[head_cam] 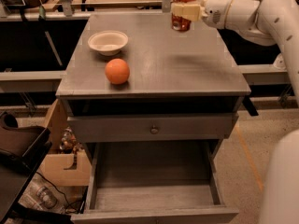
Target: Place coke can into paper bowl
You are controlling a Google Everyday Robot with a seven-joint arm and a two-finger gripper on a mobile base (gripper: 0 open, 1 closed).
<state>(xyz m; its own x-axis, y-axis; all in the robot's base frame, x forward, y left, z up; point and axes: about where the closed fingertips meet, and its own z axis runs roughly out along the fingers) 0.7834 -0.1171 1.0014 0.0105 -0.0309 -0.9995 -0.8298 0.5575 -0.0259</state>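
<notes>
The coke can (182, 22), red-orange with a silver top, hangs upright in the air above the back right part of the grey cabinet top (187, 73). My gripper (185, 10) reaches in from the right on a white arm and is shut on the can, its pale fingers (187, 11) wrapped around the can's middle. The paper bowl (108, 42), shallow and off-white, sits empty at the back left of the cabinet top, well to the left of the can and lower.
A round orange ball (117, 71) lies on the top just in front of the bowl. The bottom drawer (154, 190) is pulled open below. A cardboard box (63, 164) and clutter stand on the floor at the left. Shelving runs behind the cabinet.
</notes>
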